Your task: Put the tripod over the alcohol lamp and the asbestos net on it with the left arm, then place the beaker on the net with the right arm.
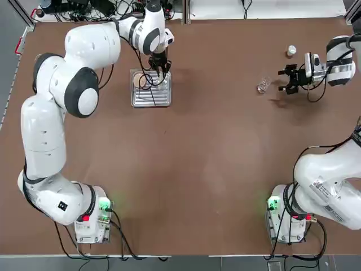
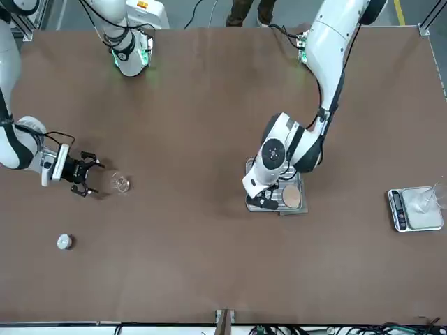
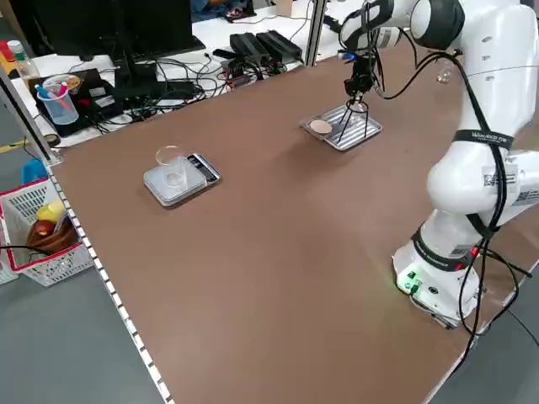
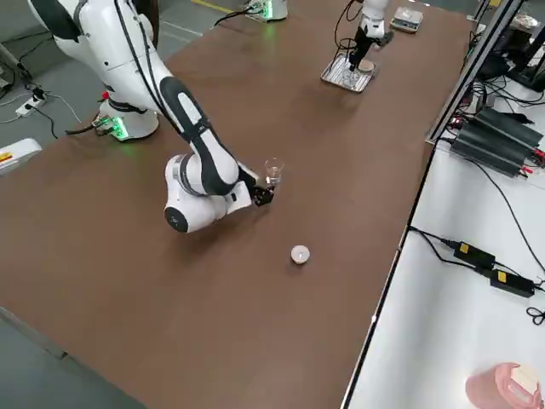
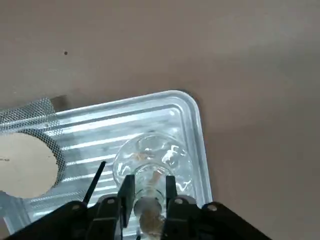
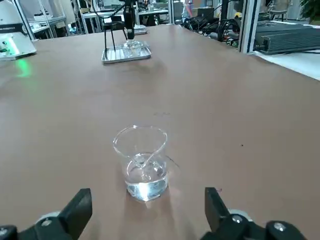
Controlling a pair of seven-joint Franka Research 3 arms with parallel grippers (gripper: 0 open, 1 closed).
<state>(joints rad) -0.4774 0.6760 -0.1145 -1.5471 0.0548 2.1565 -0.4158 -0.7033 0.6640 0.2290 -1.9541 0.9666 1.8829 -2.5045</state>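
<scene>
While poised over the tray (image 1: 151, 96) at the far side of the worktop (image 1: 197, 158), left gripper (image 5: 149, 197) part open around the neck of the lamp (image 5: 152, 162), which stands upright in the tray. Beside the lamp in the same tray, net (image 5: 22, 162), lying flat with its pale round centre up. Tripod (image 6: 114, 34) seen in the right wrist view, standing at the tray around the lamp; legs thin and dark, exact footing hard to tell. Well apart, toward the right side of the worktop, right gripper (image 6: 145, 215) low and level, fingers spread wide, released, just short of the beaker (image 6: 142, 162). Beaker upright on the worktop, a little clear liquid inside, untouched. Near it, a small white cap (image 1: 291, 51). Off beyond the tray, a scale (image 2: 415, 209) bearing a clear cup (image 3: 171, 162).
</scene>
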